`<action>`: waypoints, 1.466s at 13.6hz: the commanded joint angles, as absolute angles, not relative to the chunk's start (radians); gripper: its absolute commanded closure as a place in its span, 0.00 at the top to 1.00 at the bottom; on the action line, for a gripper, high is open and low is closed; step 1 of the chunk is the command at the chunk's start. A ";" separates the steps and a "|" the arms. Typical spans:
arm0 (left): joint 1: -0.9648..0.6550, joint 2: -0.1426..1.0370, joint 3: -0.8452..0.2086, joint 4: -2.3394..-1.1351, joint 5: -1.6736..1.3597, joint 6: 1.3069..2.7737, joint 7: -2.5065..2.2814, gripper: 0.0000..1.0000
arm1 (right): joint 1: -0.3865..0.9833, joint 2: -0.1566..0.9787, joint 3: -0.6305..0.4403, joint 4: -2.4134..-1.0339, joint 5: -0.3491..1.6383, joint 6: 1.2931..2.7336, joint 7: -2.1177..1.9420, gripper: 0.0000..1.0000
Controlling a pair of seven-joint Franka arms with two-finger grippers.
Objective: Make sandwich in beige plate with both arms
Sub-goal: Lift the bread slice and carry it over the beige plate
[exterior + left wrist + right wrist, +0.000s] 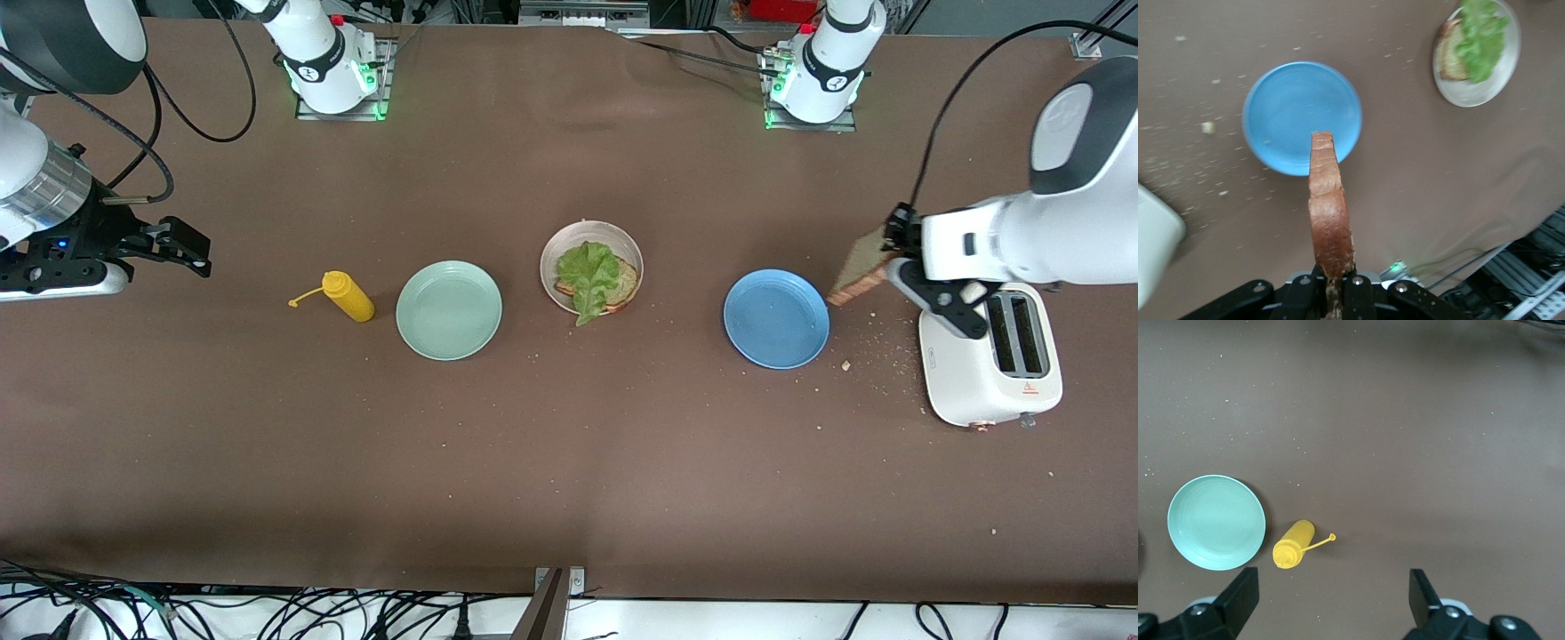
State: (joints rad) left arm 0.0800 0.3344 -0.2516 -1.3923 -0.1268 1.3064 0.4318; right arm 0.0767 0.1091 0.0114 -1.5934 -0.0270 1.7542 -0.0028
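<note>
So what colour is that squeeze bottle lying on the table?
Yellow; the squeeze bottle shows best in the front view.

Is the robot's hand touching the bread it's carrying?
Touching. In the left wrist view, the left gripper is shut on the toast slice, its bottom edge pinched between the fingers.
</note>
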 commanded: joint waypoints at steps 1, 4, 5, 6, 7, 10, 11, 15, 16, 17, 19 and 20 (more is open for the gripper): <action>0.023 0.394 -0.242 -1.381 -0.274 1.281 0.356 0.00 | 0.075 0.097 0.018 -1.601 -0.011 1.749 0.014 1.00; -0.012 0.530 -0.242 -1.371 -0.481 1.296 0.328 0.00 | 0.075 0.094 0.018 -1.601 -0.011 1.747 0.026 1.00; -0.015 0.582 -0.242 -1.368 -0.553 1.304 0.330 0.00 | 0.074 0.094 0.018 -1.603 -0.011 1.741 0.026 1.00; -0.024 0.619 -0.242 -1.370 -0.607 1.316 0.342 0.00 | 0.074 0.095 0.014 -1.603 -0.011 1.737 0.026 1.00; -0.032 0.652 -0.242 -1.374 -0.648 1.324 0.347 0.00 | 0.072 0.095 0.014 -1.603 -0.011 1.735 0.026 1.00; -0.112 0.734 -0.242 -1.382 -0.727 1.412 0.345 0.00 | 0.069 0.094 0.012 -1.598 -0.011 1.709 0.080 1.00; -0.129 0.765 -0.242 -1.384 -0.770 1.475 0.345 0.00 | 0.069 0.094 0.012 -1.597 -0.011 1.703 0.086 1.00; -0.212 0.804 -0.241 -1.419 -0.893 1.640 0.373 0.00 | 0.066 0.092 -0.003 -1.594 -0.011 1.700 0.074 1.00; -0.215 0.807 -0.241 -1.428 -0.893 1.660 0.415 0.00 | 0.060 0.091 -0.005 -1.595 -0.011 1.698 0.071 1.00; -0.213 0.814 -0.241 -1.436 -0.878 1.664 0.458 0.00 | 0.058 0.086 -0.008 -1.601 -0.011 1.695 0.069 1.00; -0.210 0.818 -0.238 -1.494 -0.873 1.698 0.529 0.00 | 0.058 0.083 -0.008 -1.603 -0.011 1.678 0.077 1.00; -0.210 0.818 -0.236 -1.503 -0.871 1.704 0.554 0.42 | 0.058 0.078 -0.008 -1.601 -0.011 1.675 0.080 1.00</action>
